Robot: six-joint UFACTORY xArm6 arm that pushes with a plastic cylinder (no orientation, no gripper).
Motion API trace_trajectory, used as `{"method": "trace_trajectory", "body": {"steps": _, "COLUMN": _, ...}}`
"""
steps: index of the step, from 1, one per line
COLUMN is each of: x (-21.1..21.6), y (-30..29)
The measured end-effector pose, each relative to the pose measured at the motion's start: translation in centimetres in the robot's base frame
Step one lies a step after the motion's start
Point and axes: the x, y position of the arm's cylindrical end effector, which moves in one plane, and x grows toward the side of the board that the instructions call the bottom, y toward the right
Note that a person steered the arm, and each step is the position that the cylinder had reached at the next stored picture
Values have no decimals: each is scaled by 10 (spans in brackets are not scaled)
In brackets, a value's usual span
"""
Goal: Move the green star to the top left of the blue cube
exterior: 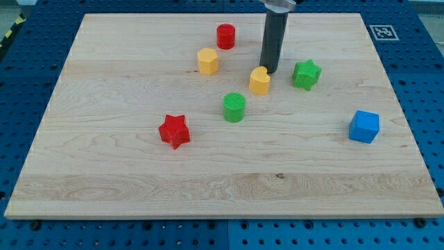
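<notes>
The green star [306, 74] lies on the wooden counter [125, 167], right of centre in the upper half of the view, and the blue cube [364, 126] sits well apart from it at about 4 o'clock. My tip [269, 71], the lower end of a straight dark rod, stands near the star at its 9 o'clock, with bare wood between them; there is no hand on this arm, so nothing is clenched or grasped. The tip is just beside the top edge of a yellow heart-shaped block [259, 80]; whether they touch I cannot tell. A green cylinder [234, 107] with a ribbed top lies at 7 o'clock from the tip, a red star [174, 130] farther out the same way. A yellow hexagonal block [207, 61] lies at 9 o'clock, a red cylinder [225, 35] at 10 o'clock. The blocks look like matte plastic; the counter is pale, grained planks.
</notes>
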Motion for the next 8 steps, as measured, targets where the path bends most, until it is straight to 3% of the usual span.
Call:
{"method": "trace_trajectory", "body": {"steps": 3, "x": 5, "y": 39}}
{"method": "trace_trajectory", "body": {"steps": 4, "x": 34, "y": 62}}
{"method": "trace_trajectory", "body": {"steps": 6, "x": 35, "y": 62}}
{"method": "trace_trajectory", "body": {"steps": 8, "x": 50, "y": 11}}
